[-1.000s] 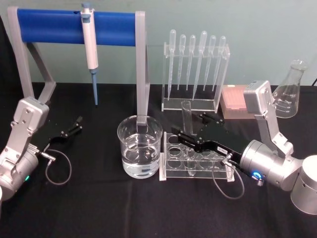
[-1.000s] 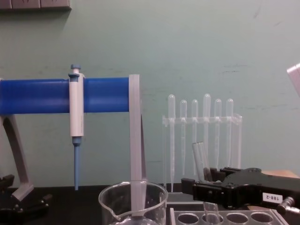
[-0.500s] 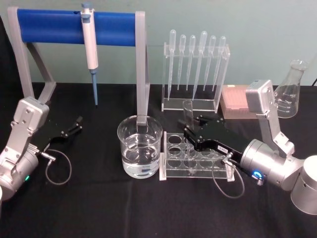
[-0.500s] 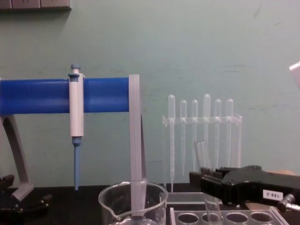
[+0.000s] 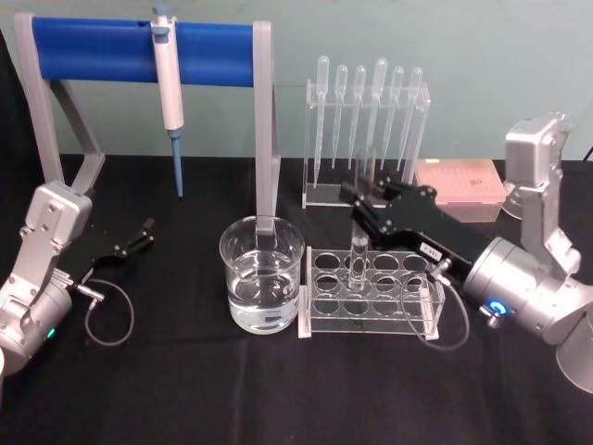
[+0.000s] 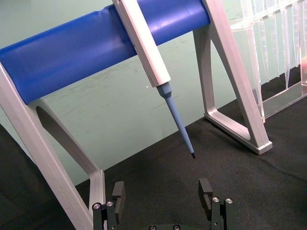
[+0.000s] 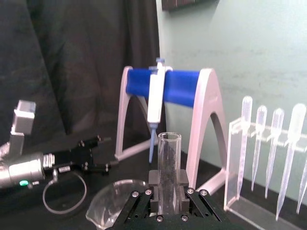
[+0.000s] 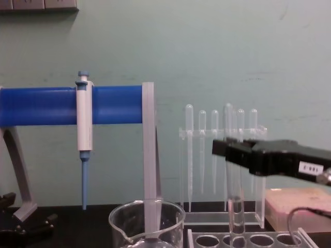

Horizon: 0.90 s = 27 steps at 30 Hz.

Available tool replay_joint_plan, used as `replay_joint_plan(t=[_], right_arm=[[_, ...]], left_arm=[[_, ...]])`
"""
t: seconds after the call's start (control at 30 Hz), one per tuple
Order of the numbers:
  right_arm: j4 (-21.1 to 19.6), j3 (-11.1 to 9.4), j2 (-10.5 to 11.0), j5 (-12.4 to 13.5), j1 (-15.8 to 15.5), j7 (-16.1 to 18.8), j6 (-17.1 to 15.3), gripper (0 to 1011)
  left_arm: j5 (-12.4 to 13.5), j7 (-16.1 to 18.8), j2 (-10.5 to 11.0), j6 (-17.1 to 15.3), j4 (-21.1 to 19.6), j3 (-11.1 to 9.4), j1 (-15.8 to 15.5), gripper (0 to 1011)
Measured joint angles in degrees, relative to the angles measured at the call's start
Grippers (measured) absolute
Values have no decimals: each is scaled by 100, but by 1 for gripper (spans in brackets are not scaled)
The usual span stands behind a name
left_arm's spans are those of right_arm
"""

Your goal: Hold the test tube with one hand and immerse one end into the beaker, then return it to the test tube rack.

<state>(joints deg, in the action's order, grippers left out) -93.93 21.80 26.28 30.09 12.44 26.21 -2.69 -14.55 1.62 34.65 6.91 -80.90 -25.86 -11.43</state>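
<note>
The test tube (image 5: 356, 258) has risen and stands straight, its bottom just inside the rack (image 5: 371, 295). The right hand (image 5: 358, 199) pinches it near the top. Lifting clear of the rack looks next. The left hand (image 5: 139, 234) lies spread, well apart.

Pale green wall (image 8: 207, 51), black curtain (image 7: 72, 52) beside it, grey panel (image 8: 39, 4) high up, black-clothed table (image 5: 232, 389) below.

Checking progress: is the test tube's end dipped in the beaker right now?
No, the test tube, held upright by the right gripper, is over the rack, beside the beaker.
</note>
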Motion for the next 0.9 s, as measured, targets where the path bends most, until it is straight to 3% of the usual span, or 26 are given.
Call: replay_joint_plan(t=[0.33,0.9], right_arm=[[-383,-57,100,42,46,-99,-49,227],[-430,-43,133,12,84,-141,-86,227]], left_arm=[[0,0,0,0,0,0,0,1000],[0,0,0,0,0,0,0,1000]])
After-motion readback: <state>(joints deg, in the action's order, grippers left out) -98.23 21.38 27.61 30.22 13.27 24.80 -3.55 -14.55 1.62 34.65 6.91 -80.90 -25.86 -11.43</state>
